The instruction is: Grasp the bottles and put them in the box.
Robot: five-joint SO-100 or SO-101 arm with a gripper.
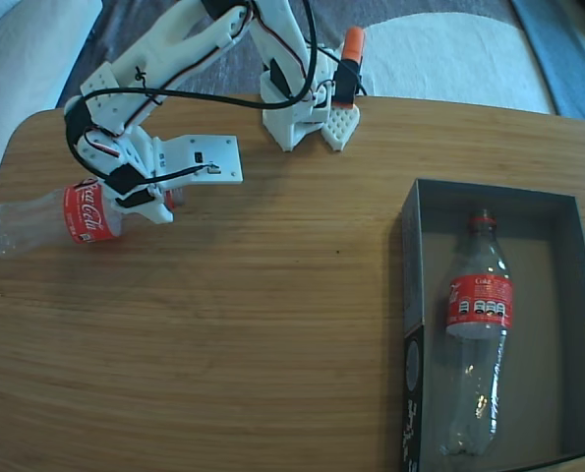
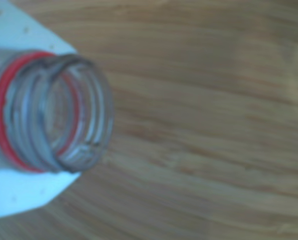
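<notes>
One clear plastic red-labelled bottle (image 1: pixel 477 324) lay in the dark grey box (image 1: pixel 417 256), right of frame; our white gripper (image 1: pixel 152 202) clenched the smaller bottle's (image 1: pixel 51 218) neck at upper left. Smooth plastic might slip.

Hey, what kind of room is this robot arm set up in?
Probably a home living room, not a lab. The arm stands on a rounded wooden table, with a patterned rug on the floor behind it and what looks like a pale cushion or sofa edge at the left in the fixed view.

Two bottles: smaller bottle (image 1: pixel 46 220), larger bottle (image 1: pixel 476 329); one box (image 1: pixel 567 324); one table (image 1: pixel 253 334)
</notes>
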